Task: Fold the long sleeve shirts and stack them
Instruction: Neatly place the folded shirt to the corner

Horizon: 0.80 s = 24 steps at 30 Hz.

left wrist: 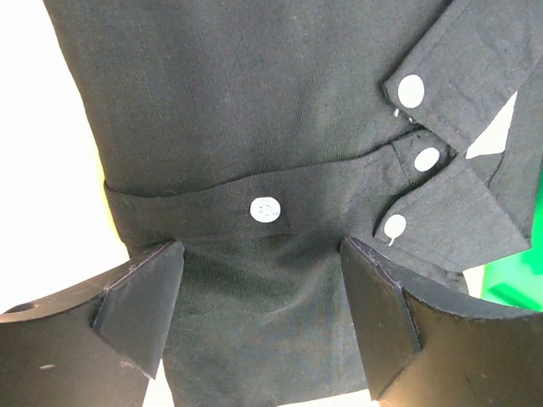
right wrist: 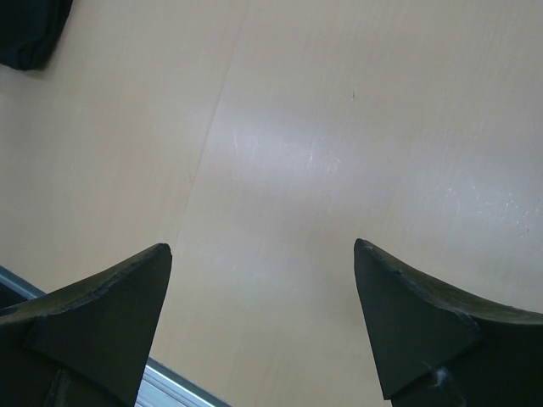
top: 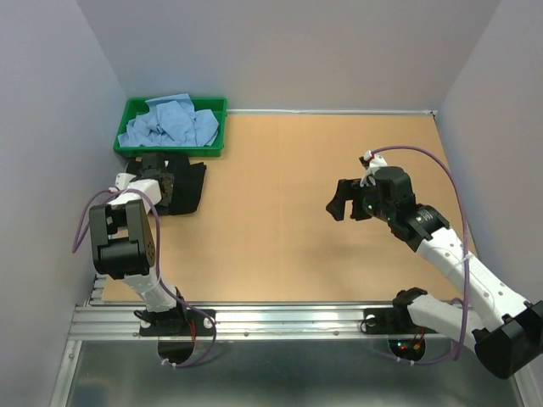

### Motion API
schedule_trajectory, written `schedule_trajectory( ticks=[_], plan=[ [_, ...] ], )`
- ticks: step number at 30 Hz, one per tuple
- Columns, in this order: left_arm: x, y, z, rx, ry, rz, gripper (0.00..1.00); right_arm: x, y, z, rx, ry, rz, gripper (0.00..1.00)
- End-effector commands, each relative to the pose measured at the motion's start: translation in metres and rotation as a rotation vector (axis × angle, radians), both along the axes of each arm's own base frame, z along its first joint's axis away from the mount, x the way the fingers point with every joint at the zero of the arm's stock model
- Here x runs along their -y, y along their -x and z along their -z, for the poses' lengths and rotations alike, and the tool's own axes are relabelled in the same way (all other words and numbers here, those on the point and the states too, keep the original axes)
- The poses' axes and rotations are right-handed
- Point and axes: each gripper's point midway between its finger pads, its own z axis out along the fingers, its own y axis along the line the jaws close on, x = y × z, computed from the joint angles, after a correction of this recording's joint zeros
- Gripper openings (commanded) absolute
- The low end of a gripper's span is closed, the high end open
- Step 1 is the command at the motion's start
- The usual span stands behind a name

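1. The table (top: 322, 170) is a plain tan board with a faint seam (right wrist: 212, 153) across it; pale grey walls (top: 51, 85) close it in on three sides
2. A green tray (top: 170, 149) sits in the table's far left corner, close against the walls
3. A metal rail (top: 280, 315) runs along the table edge farthest from the tray, where both arms are bolted
4. The blue shirts (top: 174, 123) lie crumpled in a heap inside the tray
5. The black shirt (top: 191, 182) lies on the table just beside the tray's near wall; up close its cloth (left wrist: 254, 102) shows folds and small pale buttons (left wrist: 265, 209)
6. The left gripper (top: 157, 182) hangs over the black shirt on the tray's near side, jaws spread, pinching nothing; whether its fingers (left wrist: 140, 292) touch the cloth I cannot tell
7. The right gripper (top: 344, 203) is well apart from the tray, off to its right, jaws spread wide, with only tan board under it (right wrist: 263, 254)
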Motion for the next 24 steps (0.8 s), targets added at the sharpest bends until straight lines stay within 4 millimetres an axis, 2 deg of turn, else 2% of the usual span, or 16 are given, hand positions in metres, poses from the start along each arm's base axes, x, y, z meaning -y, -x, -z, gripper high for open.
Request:
schedule_trajectory(
  ticks=[1,5,8,12,14,15,17,21,24],
  plan=[
    [-0.011,0.010,0.018,-0.057,0.050,-0.060,0.86,-0.001,-0.005,-0.011,0.043,0.009,-0.007,0.92],
    [-0.020,0.002,0.008,-0.014,0.057,-0.070,0.86,0.000,-0.007,-0.012,0.051,0.019,0.002,0.92],
    [-0.018,-0.006,-0.001,0.013,0.056,-0.044,0.88,0.002,-0.009,-0.017,0.065,0.023,0.012,0.92],
    [-0.007,-0.011,-0.013,0.058,0.104,-0.001,0.92,0.005,-0.009,-0.025,0.089,0.019,0.026,0.92],
    [0.000,-0.010,-0.028,0.103,0.108,0.022,0.93,0.007,-0.009,-0.030,0.101,0.017,0.033,0.92],
    [0.003,-0.009,-0.043,0.139,0.101,0.037,0.94,0.009,-0.007,-0.032,0.109,0.016,0.036,0.92],
    [0.009,0.000,-0.048,0.149,0.095,0.057,0.95,0.010,-0.006,-0.034,0.116,0.016,0.040,0.92],
    [0.027,0.019,-0.079,0.208,0.061,0.153,0.95,0.017,-0.003,-0.041,0.143,0.025,0.057,0.92],
    [0.040,0.038,-0.092,0.184,0.009,0.235,0.96,0.032,-0.006,-0.050,0.178,0.056,0.124,0.93]
  ],
)
